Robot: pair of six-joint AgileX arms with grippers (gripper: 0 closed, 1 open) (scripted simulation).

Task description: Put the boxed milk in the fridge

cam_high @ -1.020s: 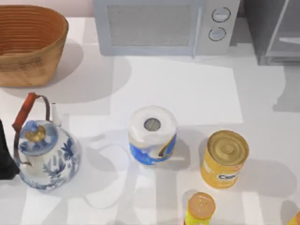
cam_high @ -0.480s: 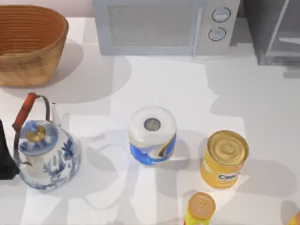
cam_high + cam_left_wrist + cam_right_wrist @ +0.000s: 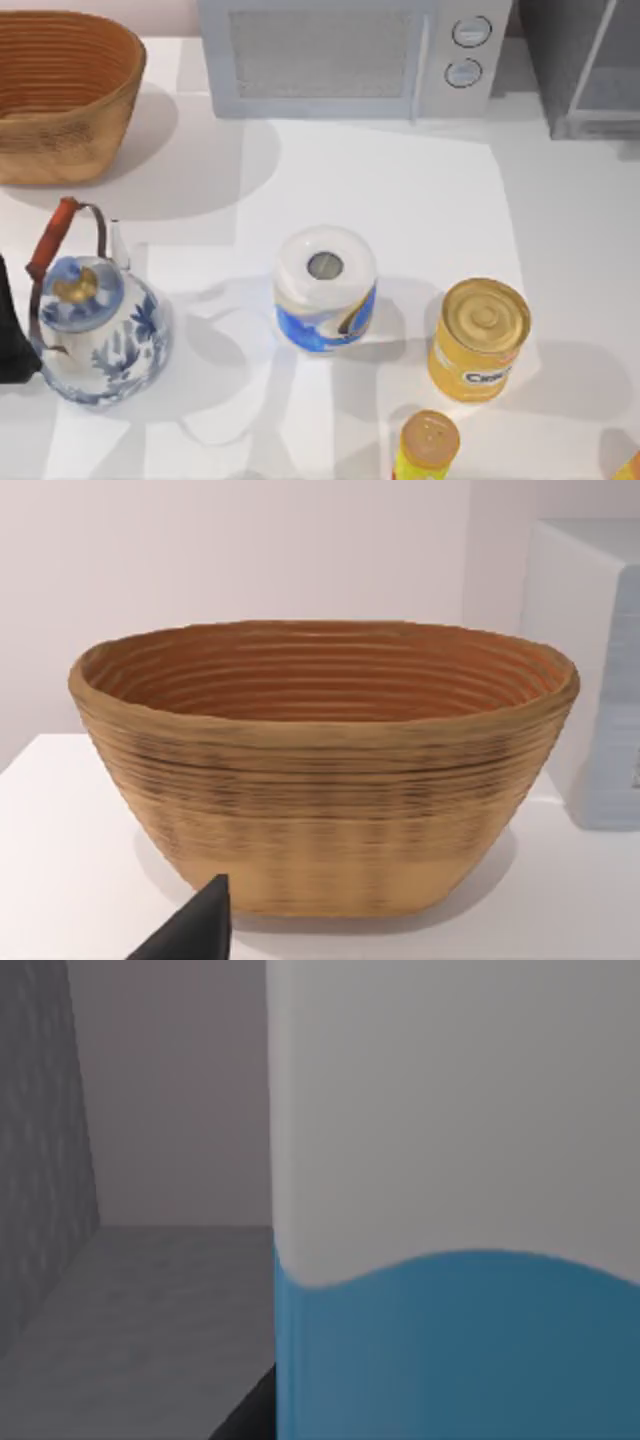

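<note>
Right wrist view: boxed milk (image 3: 450,1200) upright inside fridge (image 3: 120,1310).

A white table (image 3: 400,190) is carrying a woven basket (image 3: 60,95) and a grey microwave (image 3: 350,55) along its far edge, a blue-and-white teapot (image 3: 95,325) at left, a paper roll (image 3: 325,287) at centre, and a yellow can (image 3: 478,338) at right.

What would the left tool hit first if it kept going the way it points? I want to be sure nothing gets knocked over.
Most likely the wicker basket: in the left wrist view it stands straight ahead on the table, with nothing between. How far off it is cannot be judged.
</note>
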